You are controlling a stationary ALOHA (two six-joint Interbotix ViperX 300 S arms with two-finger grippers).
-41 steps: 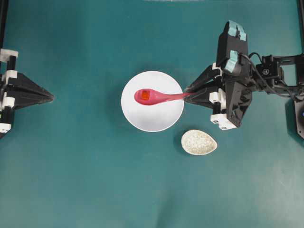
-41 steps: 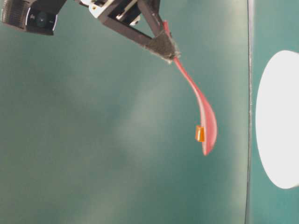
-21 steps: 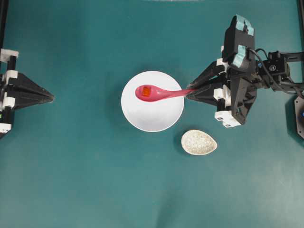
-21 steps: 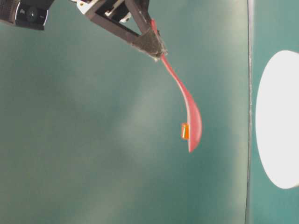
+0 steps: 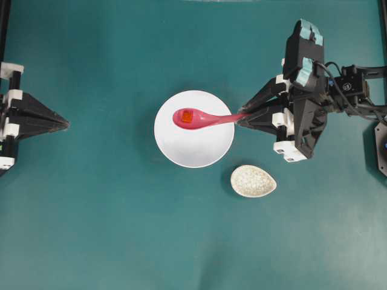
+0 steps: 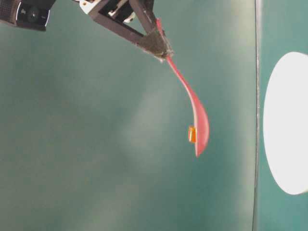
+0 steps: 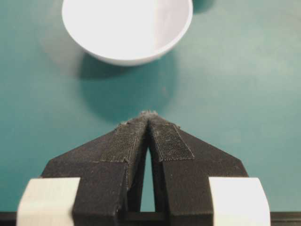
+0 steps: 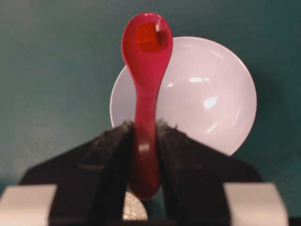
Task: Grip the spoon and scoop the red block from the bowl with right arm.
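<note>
My left gripper sits at the far left edge of the mat, jaws pressed together on nothing, well apart from the bowl. It plays no part, and the only harm it could do is drift inward.

Moving right, the bowl is in the middle of the mat, and above it hangs the spoon with the block resting in its scoop. In the table-level view the spoon is clear of the bowl, with the block perched on the scoop's inner face.

That is my worry. The cube is tiny and loose, and the spoon is glossy, so I judge any tilt of the scoop or a jerk of my wrist could slide it off, back into the bowl or onto the mat.

Further right, my right gripper pinches the spoon by the end of its handle, one finger on each side. The grip is far from the load, so I think the smooth handle could twist or slip between my pads.

The small dish lies just below and right of the bowl; a low swing could clip it.
</note>
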